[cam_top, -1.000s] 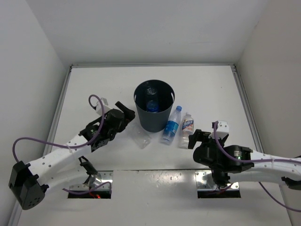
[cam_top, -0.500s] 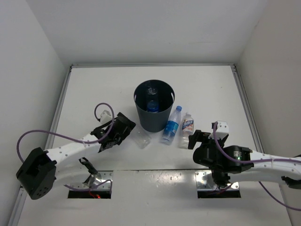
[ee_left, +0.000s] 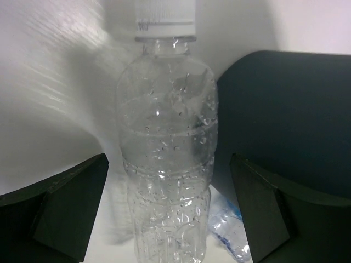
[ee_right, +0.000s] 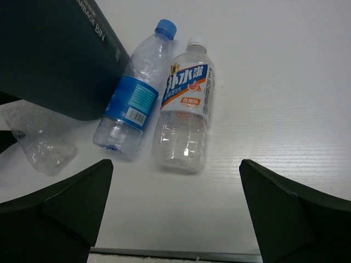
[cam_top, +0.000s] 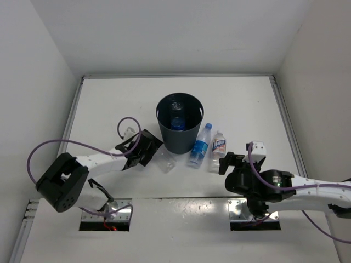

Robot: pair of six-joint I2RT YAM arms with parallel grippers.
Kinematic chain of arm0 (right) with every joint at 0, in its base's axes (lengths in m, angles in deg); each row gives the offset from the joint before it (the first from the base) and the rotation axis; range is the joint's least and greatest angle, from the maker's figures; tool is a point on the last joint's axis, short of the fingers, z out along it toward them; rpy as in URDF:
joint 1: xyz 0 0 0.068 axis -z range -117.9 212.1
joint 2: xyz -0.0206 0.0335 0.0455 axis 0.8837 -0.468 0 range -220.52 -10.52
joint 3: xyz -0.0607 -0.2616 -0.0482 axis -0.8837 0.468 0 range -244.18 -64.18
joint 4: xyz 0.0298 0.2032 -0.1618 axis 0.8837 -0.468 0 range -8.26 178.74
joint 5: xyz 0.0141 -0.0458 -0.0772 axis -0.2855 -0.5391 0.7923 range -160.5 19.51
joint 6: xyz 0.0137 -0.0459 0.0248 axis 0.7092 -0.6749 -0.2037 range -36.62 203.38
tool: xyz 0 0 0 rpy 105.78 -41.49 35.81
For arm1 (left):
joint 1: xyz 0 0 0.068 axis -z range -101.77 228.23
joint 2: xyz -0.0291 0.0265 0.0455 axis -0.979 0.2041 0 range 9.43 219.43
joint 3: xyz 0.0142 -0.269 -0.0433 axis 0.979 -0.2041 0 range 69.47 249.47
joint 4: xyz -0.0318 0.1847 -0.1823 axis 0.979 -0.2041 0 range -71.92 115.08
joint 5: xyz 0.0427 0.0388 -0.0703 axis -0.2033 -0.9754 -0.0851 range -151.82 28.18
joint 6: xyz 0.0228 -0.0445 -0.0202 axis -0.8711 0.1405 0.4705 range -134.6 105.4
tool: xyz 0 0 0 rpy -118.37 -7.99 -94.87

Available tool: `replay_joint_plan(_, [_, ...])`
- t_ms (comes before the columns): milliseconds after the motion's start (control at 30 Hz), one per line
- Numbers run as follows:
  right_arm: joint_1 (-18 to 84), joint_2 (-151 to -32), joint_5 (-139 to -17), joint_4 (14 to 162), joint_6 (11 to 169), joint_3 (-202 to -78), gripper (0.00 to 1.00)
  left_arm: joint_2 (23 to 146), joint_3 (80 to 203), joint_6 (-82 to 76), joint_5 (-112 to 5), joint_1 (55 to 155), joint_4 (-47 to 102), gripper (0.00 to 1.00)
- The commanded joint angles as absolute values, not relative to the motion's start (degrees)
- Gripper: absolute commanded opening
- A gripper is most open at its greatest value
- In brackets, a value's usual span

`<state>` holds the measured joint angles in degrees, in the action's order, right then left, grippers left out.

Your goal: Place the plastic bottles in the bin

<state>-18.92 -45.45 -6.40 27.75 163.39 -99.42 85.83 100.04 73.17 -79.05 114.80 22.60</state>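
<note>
My left claw is spread wide and grips nothing. The unlabelled bottle sits right in the gap between my two fingers, with table showing on either side of it, so neither finger touches it. Its white cap points away from me and its ribbed body runs back toward my wrist. From above it lies on its side on the table, just beside the foot of the bin, on the bin's near left. In my left wrist view the bin's dark wall fills the space to the right of the bottle.

My right claw is also fully open and empty. It hangs above the table, short of the two bottles lying side by side ahead of it. The blue-label bottle lies to the left, its blue cap pointing away from me and its side close against the bin wall; I cannot tell whether they touch. The white-and-blue-label bottle lies just beside it on the right, white cap also away from me, its base nearest my fingers and roughly centred between them. Neither is within my grip.

A fourth bottle, with a blue label, is down inside the bin. The other three are all on the table, near the bin's base.
</note>
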Motion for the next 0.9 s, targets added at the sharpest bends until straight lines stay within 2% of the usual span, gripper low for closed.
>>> replay_joint_plan(0, [-20.08, -45.67, -4.14, 27.92, 164.24, -99.16, 1.0, 88.17, 102.34, 71.45, -75.27, 114.17, 26.57, 1.0])
replay_joint_plan(100, [-20.7, -45.67, -4.14, 27.92, 164.76, -99.16, 1.0, 89.41, 101.47, 70.75, -73.86, 114.17, 27.97, 0.9])
replay_joint_plan(133, [-21.22, -45.67, -4.14, 27.92, 164.77, -99.16, 1.0, 89.41, 100.16, 70.14, -73.25, 114.17, 28.93, 0.83])
replay_joint_plan(167, [-21.22, -45.15, -4.14, 27.92, 164.77, -99.16, 1.0, 88.63, 99.45, 69.26, -72.46, 114.17, 30.86, 0.67])
replay_joint_plan(300, [-21.75, -45.14, -4.14, 27.92, 164.77, -99.16, 1.0, 83.98, 98.39, 68.64, -74.2, 113.65, 25.28, 0.49])
replay_joint_plan(500, [-22.28, -45.14, -4.14, 27.4, 164.77, -99.16, 1.0, 65.18, 101.37, 67.41, -88.69, 113.65, 7.96, 0.47])
replay_joint_plan(667, [-21.75, -44.53, -3.61, 27.4, 164.77, -99.16, 1.0, 48.58, 110.57, 64.0, -103.27, 113.65, -3.57, 0.47])
replay_joint_plan(767, [-21.75, -44.53, -3.61, 27.4, 164.77, -99.16, 1.0, 47.57, 119.37, 56.64, -109.43, 113.65, -3.58, 0.46])
replay_joint_plan(867, [-21.75, -44.53, -3.61, 27.4, 164.77, -99.16, 1.0, 53.87, 130.35, 44.8, -109.9, 113.65, -0.7, 0.46])
